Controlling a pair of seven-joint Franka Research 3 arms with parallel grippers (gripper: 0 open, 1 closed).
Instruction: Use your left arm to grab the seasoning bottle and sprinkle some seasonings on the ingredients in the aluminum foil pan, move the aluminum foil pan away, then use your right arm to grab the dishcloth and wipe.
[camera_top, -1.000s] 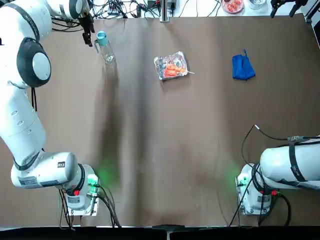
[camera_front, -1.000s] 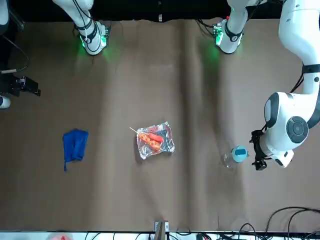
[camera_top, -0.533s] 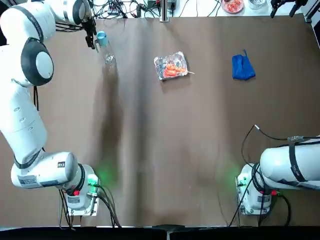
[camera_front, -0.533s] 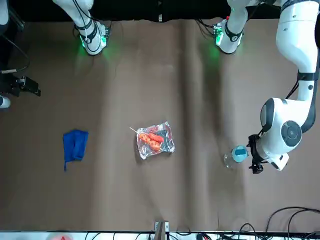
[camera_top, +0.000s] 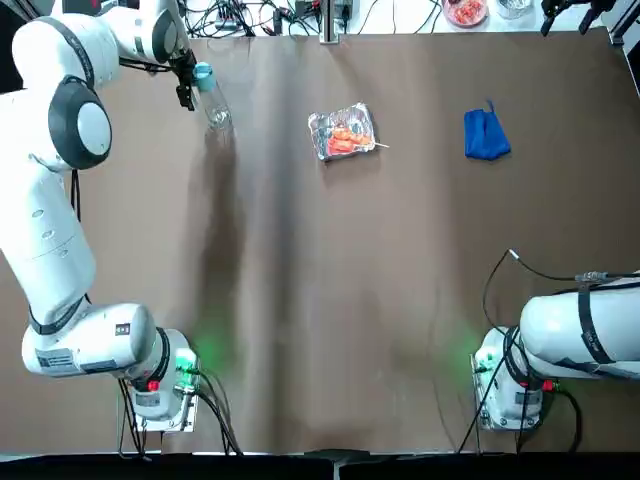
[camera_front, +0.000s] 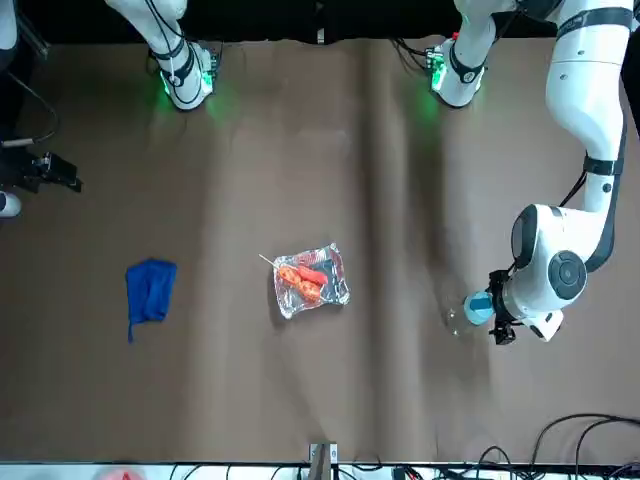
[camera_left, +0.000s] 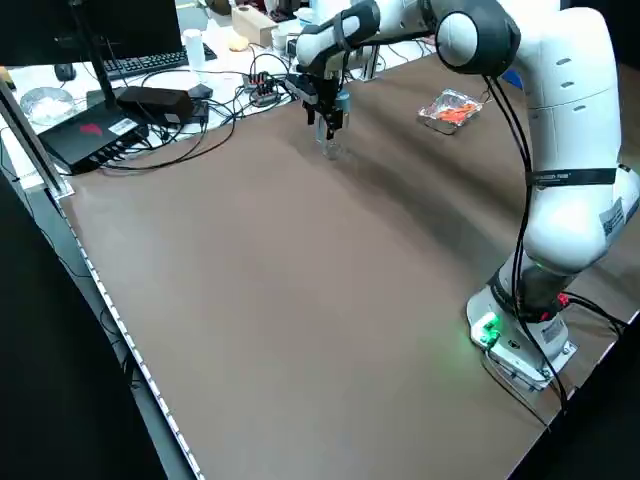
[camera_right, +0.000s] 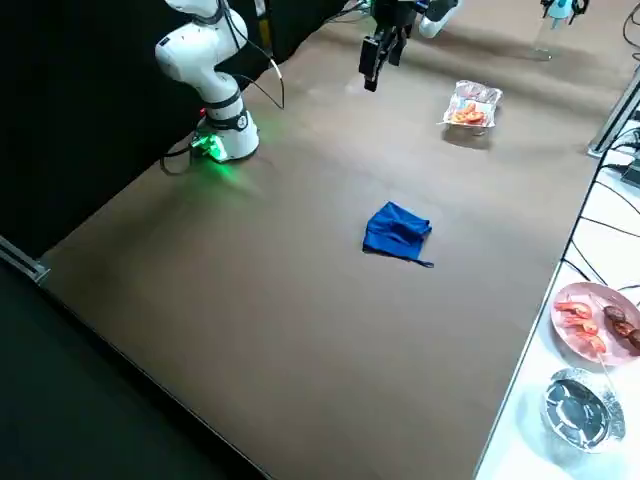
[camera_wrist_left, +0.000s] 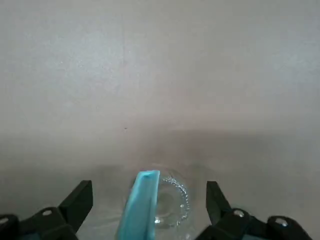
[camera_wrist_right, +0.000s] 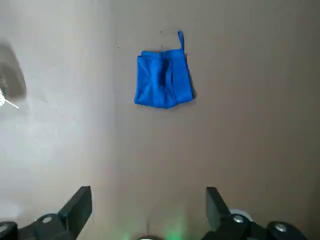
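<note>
Left end effector (camera_wrist_left: 149, 210) spread around seasoning bottle (camera_wrist_left: 150, 205), brown table (camera_top: 330, 280).

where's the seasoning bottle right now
In the top view the seasoning bottle stands at the table's far left, between the open left gripper's fingers, well left of the foil pan.

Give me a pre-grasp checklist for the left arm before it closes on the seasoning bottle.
1. Left end effector open: ok, both fingers spread wide.
2. Seasoning bottle between the fingers: ok, its blue cap sits in the gap in the left wrist view.
3. Bottle upright: ok, standing on the table.
4. Finger height on the bottle: around its upper half.
5. Aluminum foil pan with ingredients in place for sprinkling: ok, apart from the bottle.
6. Right end effector out of the way: ok, open above the table, dishcloth untouched.
</note>
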